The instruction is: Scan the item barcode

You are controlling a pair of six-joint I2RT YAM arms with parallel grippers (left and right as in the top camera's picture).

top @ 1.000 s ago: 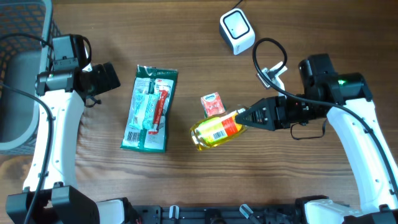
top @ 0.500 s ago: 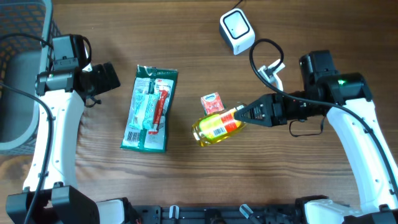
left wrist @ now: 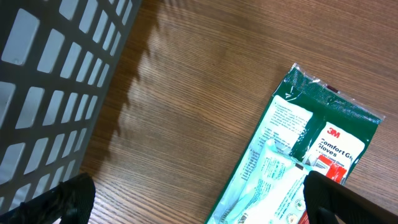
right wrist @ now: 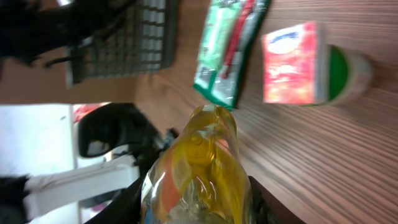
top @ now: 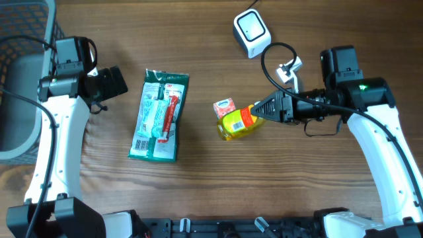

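The glove pack (top: 158,116), a flat green packet lying lengthwise on the wooden desk (top: 198,192), carries the clearest writing. In the left wrist view (left wrist: 298,168) its red-and-white panel reads "3M" over "Comfort" and a partly cut word that looks like "Gloves". The fine print on its white back label is too small to read. To the right of the glove pack lies a small red carton (top: 225,108). Its lettering is blurred in the right wrist view (right wrist: 291,62) and too small in the overhead. The yellow bottle (top: 239,123) is just past that carton on the side away from the glove pack, its upper edge meeting the carton's lower corner from above. The right gripper (top: 259,114) is clamped on the bottle's cap end, and the bottle (right wrist: 196,168) fills the lower middle of the wrist view. Its orange-red label shows in the overhead, and a barcode but no text can be made out. The bottle is held up off the desk. The white scanner (top: 251,30) sits farther right of the glove pack and toward the far edge, well apart from the bottle. The left gripper (top: 109,82) hangs just left of the glove pack's top end with its jaws spread wide and empty. Beyond it is a grey mesh basket (left wrist: 50,93).
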